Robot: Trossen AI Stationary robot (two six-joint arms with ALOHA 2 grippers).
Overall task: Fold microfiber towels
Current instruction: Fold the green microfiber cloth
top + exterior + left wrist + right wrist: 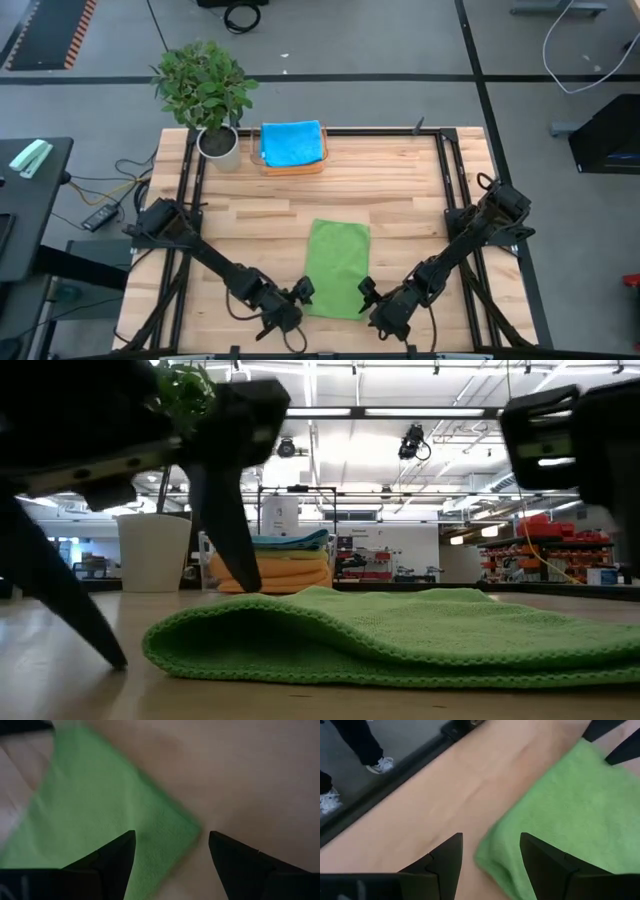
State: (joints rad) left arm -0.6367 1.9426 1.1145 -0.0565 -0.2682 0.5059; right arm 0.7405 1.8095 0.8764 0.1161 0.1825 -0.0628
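A green microfiber towel lies flat on the wooden table near its front edge; in the low view the green towel shows a rounded fold on its left side. My left gripper is open at the towel's near left corner, one finger on either side of it. My right gripper is open at the near right corner, which lies between its fingers. A blue towel tops a stack of orange ones at the far edge.
A potted plant in a white pot stands at the far left, beside the towel stack. Black frame rails run along the table's sides. A person's legs and shoes show beyond the table's edge.
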